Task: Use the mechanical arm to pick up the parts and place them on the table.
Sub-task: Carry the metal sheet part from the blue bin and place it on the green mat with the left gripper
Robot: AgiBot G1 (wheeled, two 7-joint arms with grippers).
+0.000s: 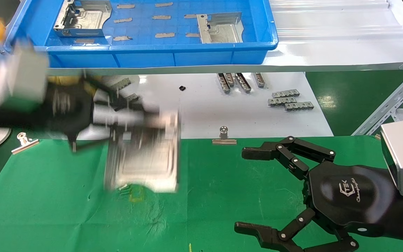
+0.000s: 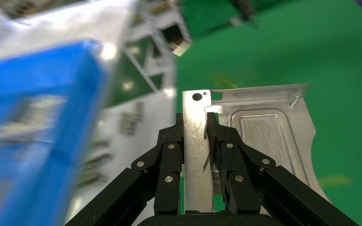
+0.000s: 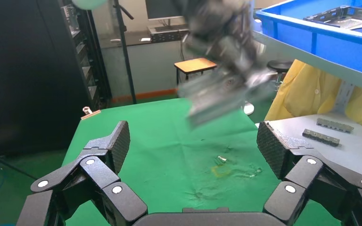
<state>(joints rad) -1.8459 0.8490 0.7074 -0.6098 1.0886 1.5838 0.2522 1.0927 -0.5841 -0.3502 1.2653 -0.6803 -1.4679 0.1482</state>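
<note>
The left pincer (image 2: pixel 194 126), clamped on a silver part's (image 2: pixel 264 136) flange, carries it above the green worktop (image 1: pixel 222 196); best lowered flat before releasing, clear of the wide-open, idle right pincer (image 1: pixel 250 190).

Three silver stamped brackets show: one (image 1: pixel 82 18) at the blue bin's (image 1: pixel 145 56) far-left corner, a second (image 1: pixel 220 28) toward the bin's right end, and a third (image 1: pixel 145 154) gripped in the left claw (image 1: pixel 135 117) above the green bench (image 1: pixel 65 210). Two claws are present, the right claw (image 1: pixel 254 190) spread wide over the bench's right side. Two binder clips sit along the bench's far edge, one (image 1: pixel 25 142) at left, one (image 1: pixel 224 136) mid-edge. The bin floor carries roughly nine small grey strips (image 1: pixel 163 35).
</note>
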